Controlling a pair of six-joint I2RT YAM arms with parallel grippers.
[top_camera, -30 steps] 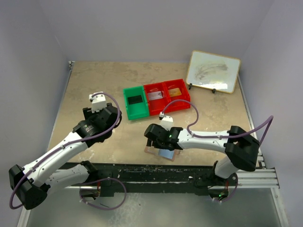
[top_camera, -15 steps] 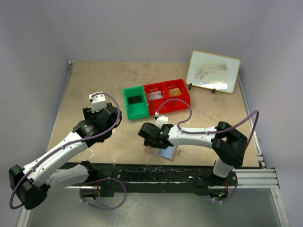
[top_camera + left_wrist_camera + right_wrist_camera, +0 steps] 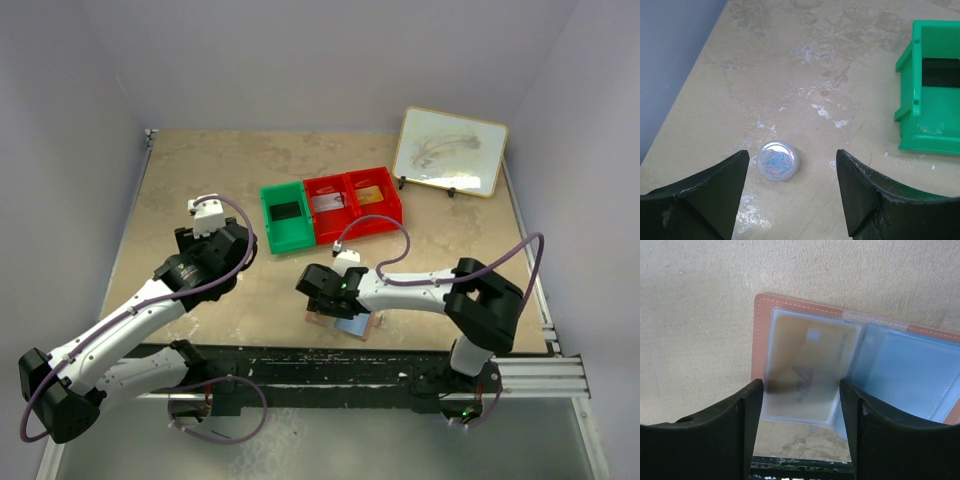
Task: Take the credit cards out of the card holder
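Card holder: we see the card holder [image 3: 900, 375] lying open and flat at the near edge of the table [image 3: 200, 180]. It has a tan-pink stitched border and a pale blue-grey inside.
Card: a gold-yellow card [image 3: 807, 365] sits in a clear sleeve [image 3: 775, 405] on the holder's left half.
Right gripper: the right gripper [image 3: 801, 390] hangs just above the holder, jaws apart on either side of the sleeved card, gripping nothing we can make out.
Left gripper: the left gripper [image 3: 791, 157] is spread wide and empty over a small round clear container of coloured paper clips.
Change: we note that the right arm's [image 3: 420, 290] elbow has swung inward and its gripper has edged left. The left arm is unmoved.
Surroundings: a green bin [image 3: 272, 228] holding a black card [image 3: 286, 211], two red bins [image 3: 353, 225] and a whiteboard [image 3: 450, 152] stand farther back.
Obstruction: from above, the right gripper hides the holder's left half.
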